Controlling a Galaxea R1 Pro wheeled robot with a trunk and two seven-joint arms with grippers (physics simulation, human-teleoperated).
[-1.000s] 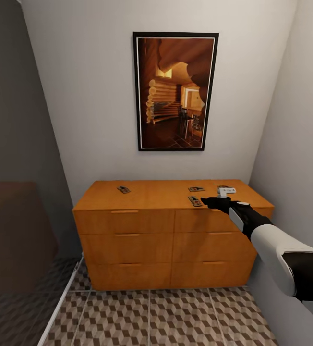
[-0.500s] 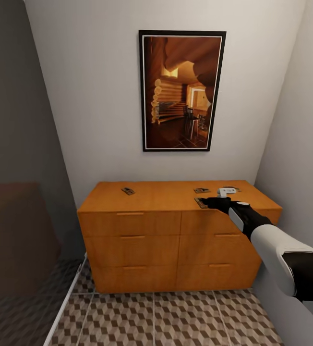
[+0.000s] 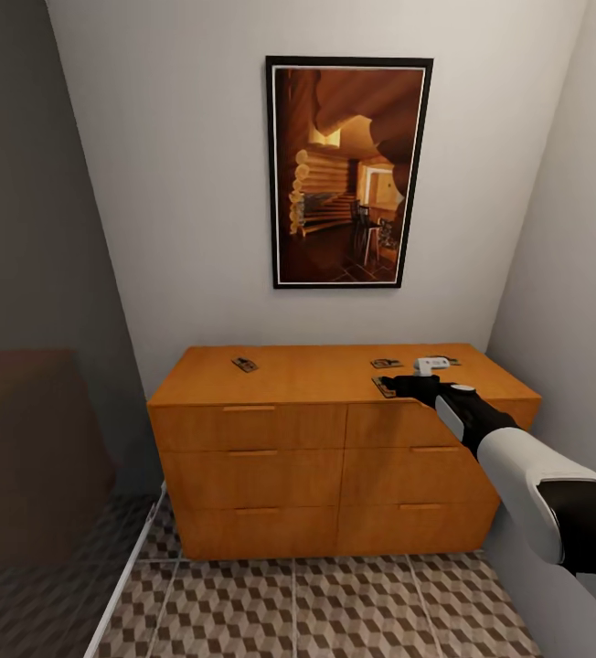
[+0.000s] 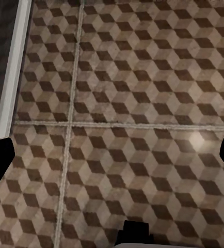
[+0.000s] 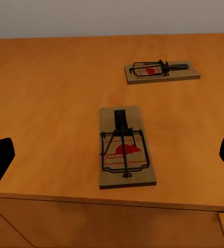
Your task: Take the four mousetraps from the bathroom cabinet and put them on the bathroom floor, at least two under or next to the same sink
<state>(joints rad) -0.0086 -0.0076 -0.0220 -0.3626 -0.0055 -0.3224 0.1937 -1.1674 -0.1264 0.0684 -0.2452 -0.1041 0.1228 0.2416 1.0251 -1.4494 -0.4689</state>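
The cabinet (image 3: 335,439) stands against the pale back wall beneath a framed picture (image 3: 348,174), its six drawers shut, with the bathroom floor (image 3: 335,608) of cube-patterned tiles in front of it. The mousetraps lie on the cabinet's top: one mousetrap (image 3: 244,365) sits alone toward the left side, a second mousetrap (image 3: 386,363) lies toward the right near the back, and a third, the nearest mousetrap (image 5: 125,146), rests close to the front edge. In the right wrist view the nearest trap lies directly ahead of the right gripper (image 5: 112,155), whose dark fingers are spread wide at either side of it and touch nothing, while the farther trap (image 5: 162,71) lies well apart behind it. In the head view the right gripper (image 3: 406,385) hovers just over the cabinet's top at that nearest trap. The left gripper (image 4: 112,160) is likewise spread, its fingers pointing down at bare floor tiles (image 4: 143,103).
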